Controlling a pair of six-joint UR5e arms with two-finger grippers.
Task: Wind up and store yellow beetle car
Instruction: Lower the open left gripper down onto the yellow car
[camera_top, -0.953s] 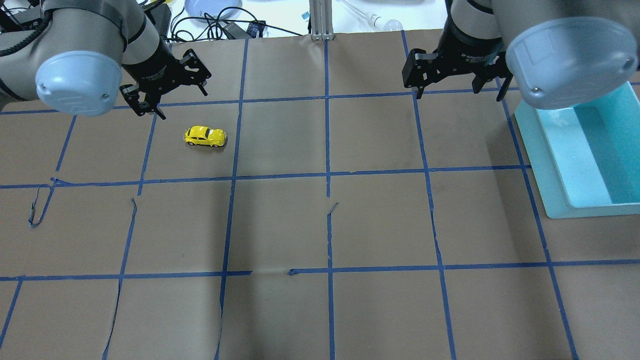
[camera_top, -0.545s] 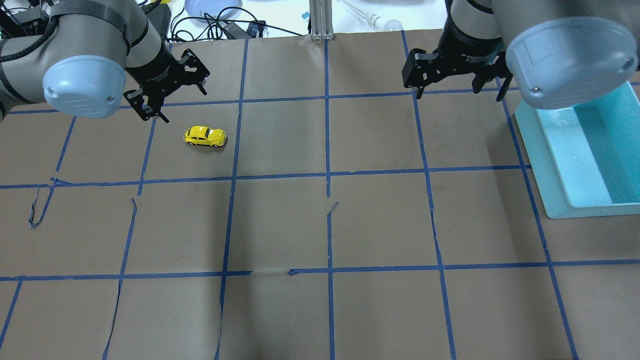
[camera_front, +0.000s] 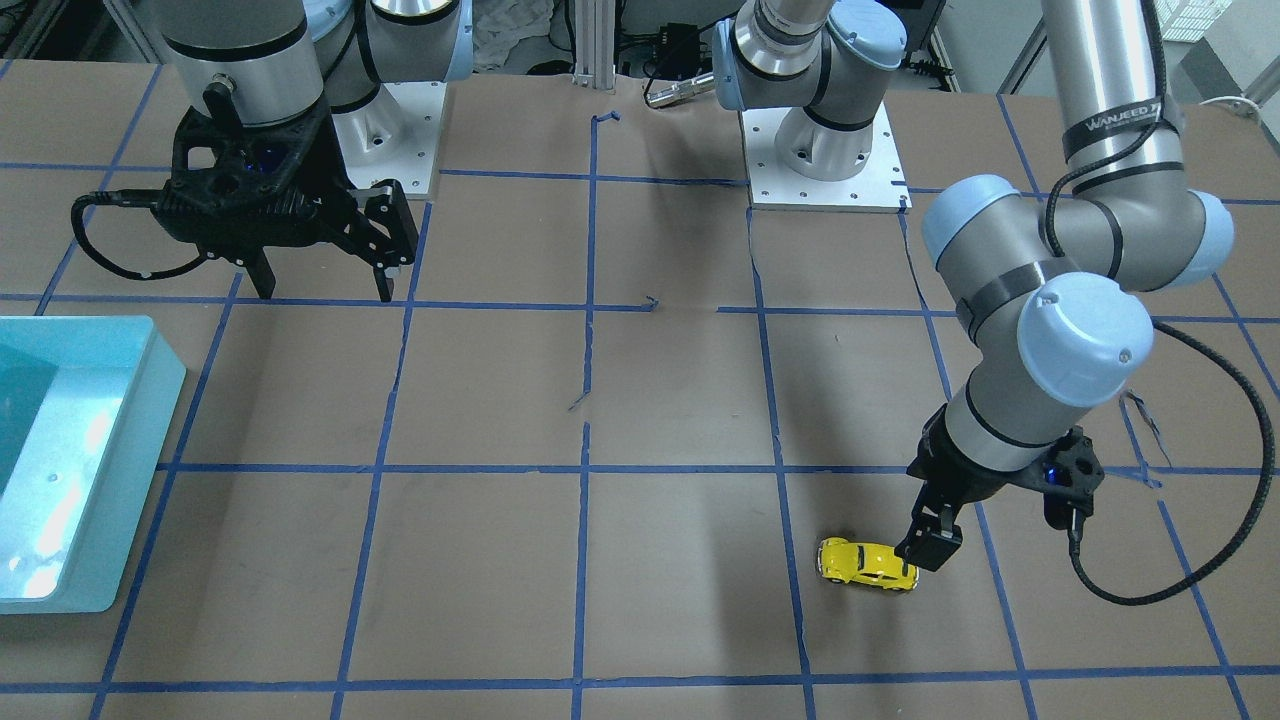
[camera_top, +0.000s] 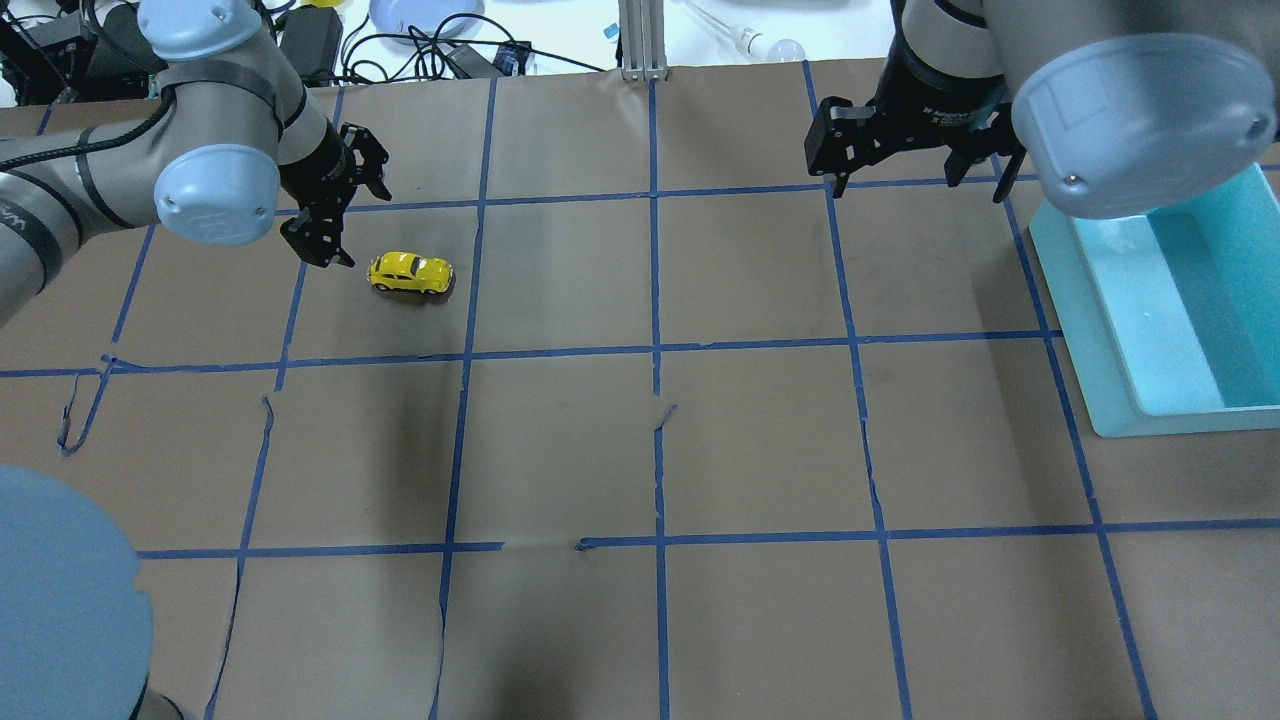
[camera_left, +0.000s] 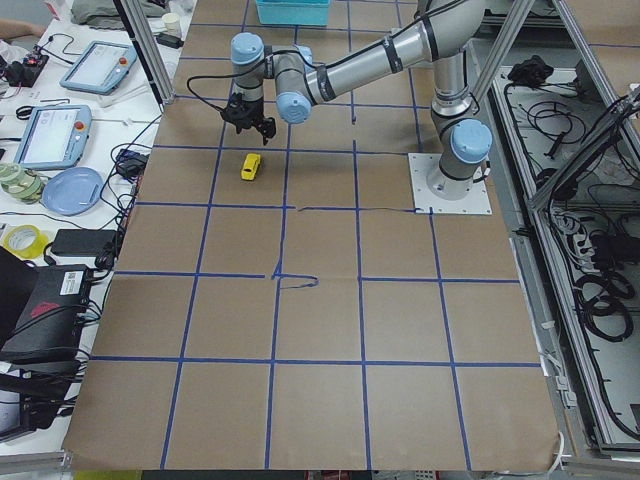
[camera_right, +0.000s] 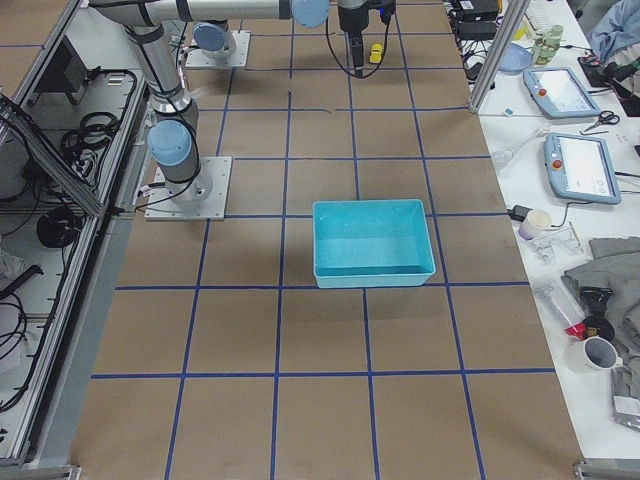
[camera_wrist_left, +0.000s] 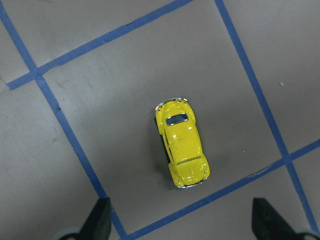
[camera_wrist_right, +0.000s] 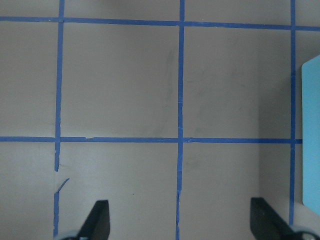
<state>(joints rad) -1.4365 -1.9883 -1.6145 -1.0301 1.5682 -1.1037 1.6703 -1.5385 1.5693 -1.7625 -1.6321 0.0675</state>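
Observation:
The yellow beetle car (camera_top: 411, 272) stands on its wheels on the brown paper, far left of the table. It also shows in the front view (camera_front: 868, 564) and in the left wrist view (camera_wrist_left: 181, 149). My left gripper (camera_top: 345, 210) is open and empty, well above the table and just left of the car; both fingers are still well above the car. In the left wrist view the car lies ahead of the two spread fingertips (camera_wrist_left: 100, 220). My right gripper (camera_top: 918, 185) is open and empty, hovering at the far right, away from the car.
A teal bin (camera_top: 1100, 330) stands at the right edge of the table, also in the front view (camera_front: 150, 450). Blue tape lines grid the paper. Cables, a plate and tablets lie beyond the far edge (camera_top: 420, 40). The left arm's elbow (camera_top: 60, 600) fills the overhead view's lower left.
My left arm has swung and turned; its gripper has dropped closer to the car's left side. The car and the right arm have not moved.

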